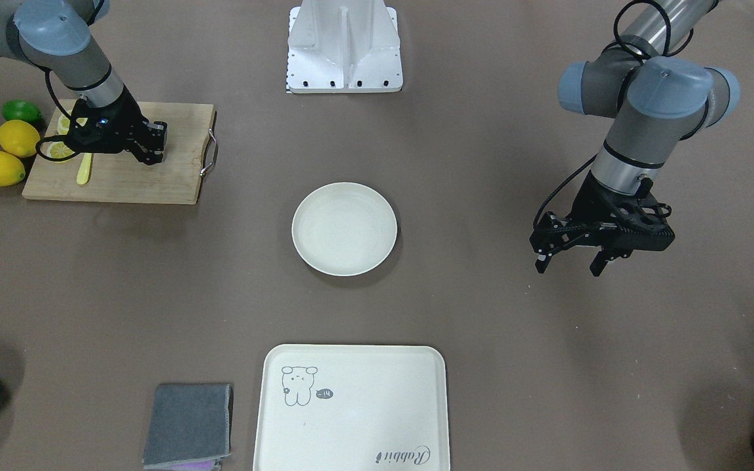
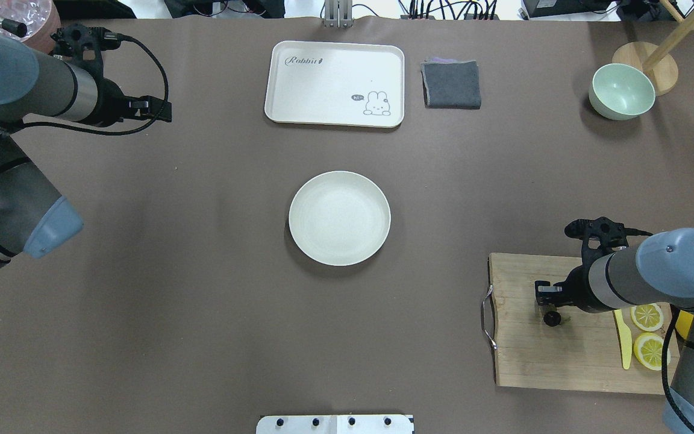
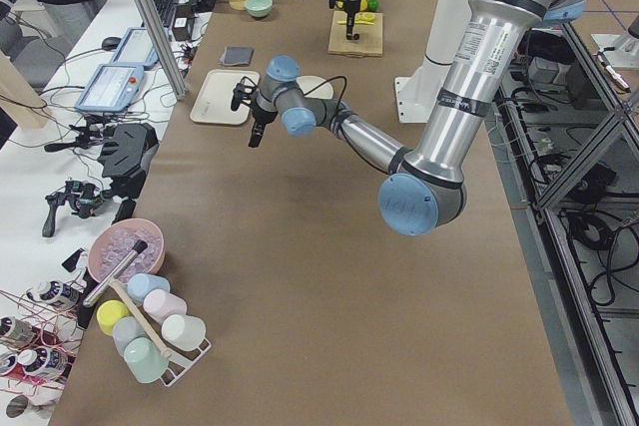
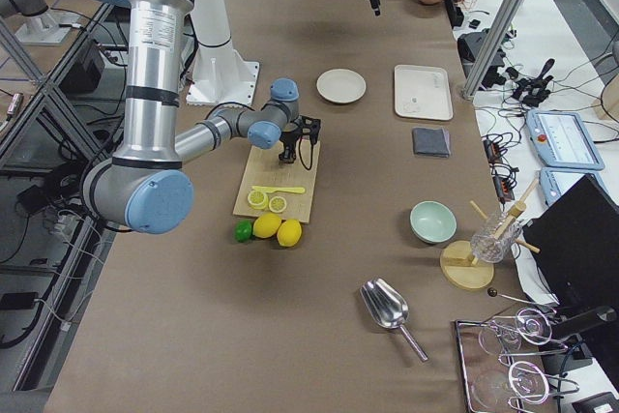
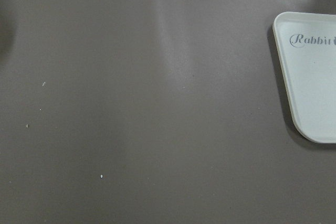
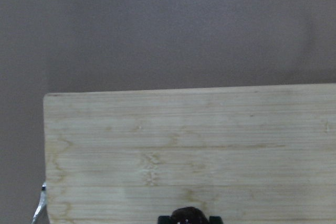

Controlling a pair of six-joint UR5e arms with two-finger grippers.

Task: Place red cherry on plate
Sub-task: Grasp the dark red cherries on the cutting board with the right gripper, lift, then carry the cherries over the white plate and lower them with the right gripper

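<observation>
We record the red cherry (image 2: 552,318), dark and glossy, on the wooden cutting board (image 2: 528,355), well apart from the plate (image 2: 340,218); right pincer (image 1: 154,145) set low over it, narrow, its fingertips (image 6: 213,219) against either side of the fruit as we read the wrist view; left pincer (image 1: 567,267) spread wide above bare counter (image 2: 202,271); plate at the counter's middle; on the same board we note two lemon slices (image 2: 647,316) and a yellow knife (image 2: 623,340); beyond the plate, a cream tray (image 2: 335,90), a grey cloth (image 2: 451,84), a pale green bowl (image 2: 622,91)
</observation>
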